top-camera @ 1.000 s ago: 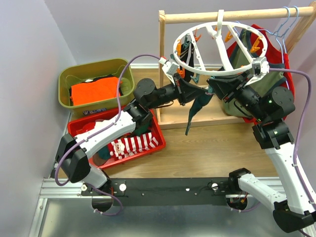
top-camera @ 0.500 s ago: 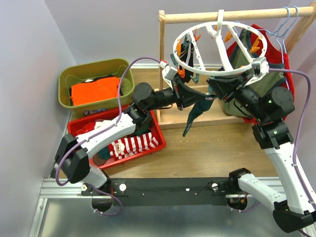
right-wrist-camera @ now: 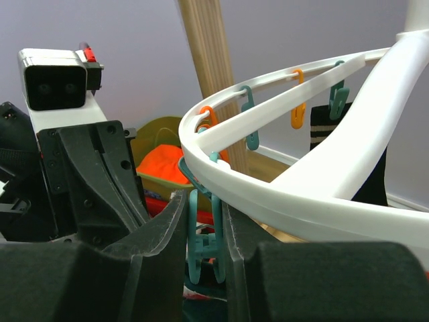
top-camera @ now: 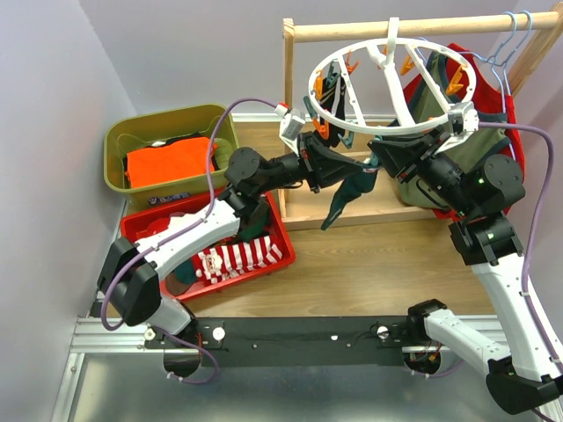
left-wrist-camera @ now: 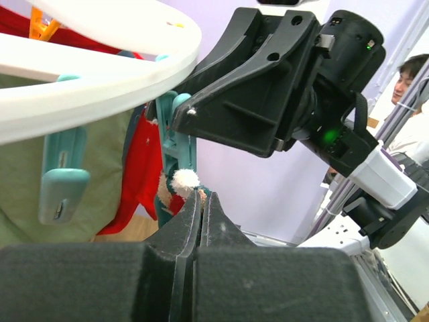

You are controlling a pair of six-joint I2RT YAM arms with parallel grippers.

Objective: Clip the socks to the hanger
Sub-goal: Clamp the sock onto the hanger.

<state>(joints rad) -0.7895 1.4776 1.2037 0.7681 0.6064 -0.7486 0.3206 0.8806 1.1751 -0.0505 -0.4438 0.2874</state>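
1 dark sock (top-camera: 331, 88) looks already clipped to the hanger (top-camera: 396, 128); the left claw (left-wrist-camera: 201, 201), pinched shut on a teal sock (top-camera: 341, 200), holds it beside the teal clip (right-wrist-camera: 203, 245) squeezed in the right claw (right-wrist-camera: 204, 228), and more socks (top-camera: 237, 257) wait in the red bin (top-camera: 283, 236).

The wooden table (top-camera: 378, 264) carries an olive bin (top-camera: 167, 117), a red tray (top-camera: 280, 236) just beside it, and the wooden rack's base (top-camera: 387, 209).
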